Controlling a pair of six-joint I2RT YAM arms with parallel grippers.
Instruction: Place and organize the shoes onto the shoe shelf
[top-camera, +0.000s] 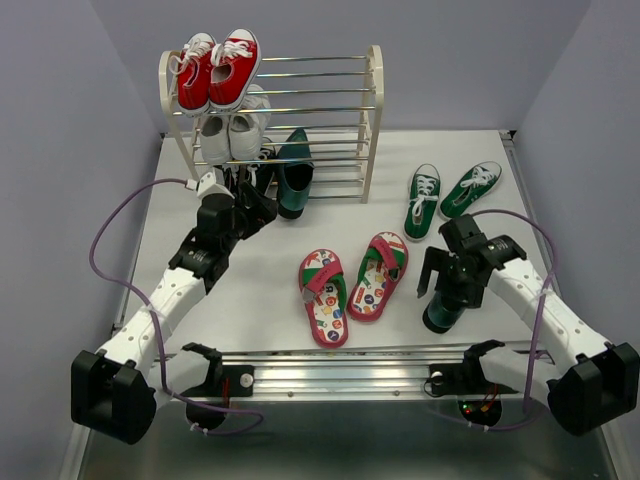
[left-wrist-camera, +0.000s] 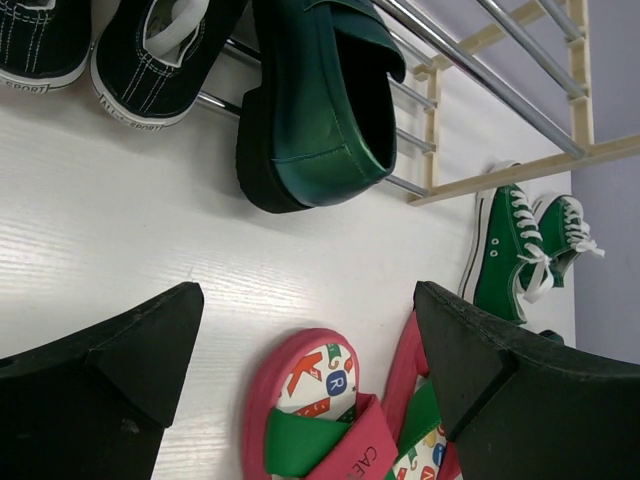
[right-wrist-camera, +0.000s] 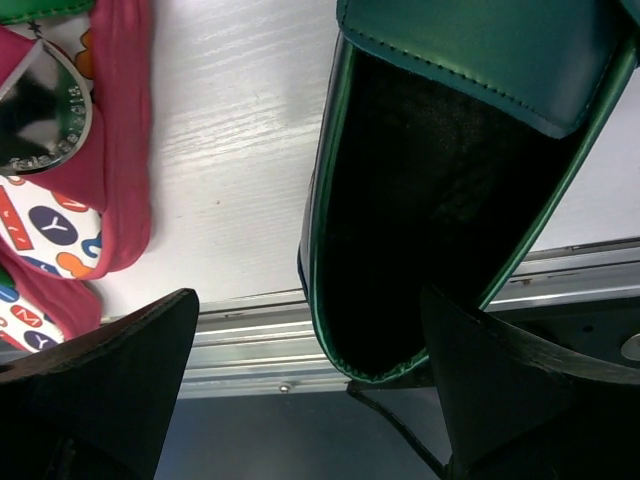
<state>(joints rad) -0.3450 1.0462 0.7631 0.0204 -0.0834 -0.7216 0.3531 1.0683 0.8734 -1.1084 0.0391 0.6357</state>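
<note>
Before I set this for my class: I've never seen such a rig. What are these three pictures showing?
Two robot arms are bolted at the near edge of a table. The wide picture looks down from above and behind them; the other two come from wrist cameras. The left claw, open, hovers by a teal slip-on leaning on the shoe shelf. The right claw, also open, is at the other teal slip-on. Red flip-flops and green sneakers lie on the table; red sneakers and white sneakers sit on the shelf.
</note>
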